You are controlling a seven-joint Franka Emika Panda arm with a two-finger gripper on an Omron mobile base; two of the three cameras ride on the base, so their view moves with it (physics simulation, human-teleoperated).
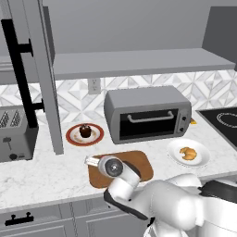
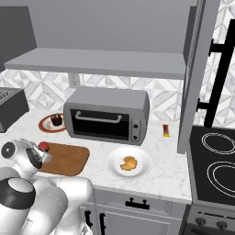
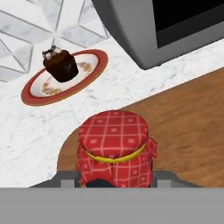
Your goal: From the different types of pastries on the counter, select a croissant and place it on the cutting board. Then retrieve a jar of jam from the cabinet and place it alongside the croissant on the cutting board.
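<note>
Clearly, the small jar of jam with a red checked cloth lid (image 3: 114,146) sits between the two dark finger tips of the gripper (image 3: 114,179), which is clenched on it, above the left end of the flat brown wooden cutting board (image 1: 139,163); whether the jar already touches the wood cannot be told. Well apart, the small golden-brown croissant (image 2: 129,162) lies on a round white plate (image 2: 143,166), to the right of the board on the white marble-patterned counter (image 1: 41,176). Behind the board, the dark brown cupcake (image 1: 85,130) stands on a red-rimmed plate (image 1: 73,137), beside a grey toaster oven (image 1: 147,113). The grey cabinet door with a long black handle (image 1: 44,78) is open.
</note>
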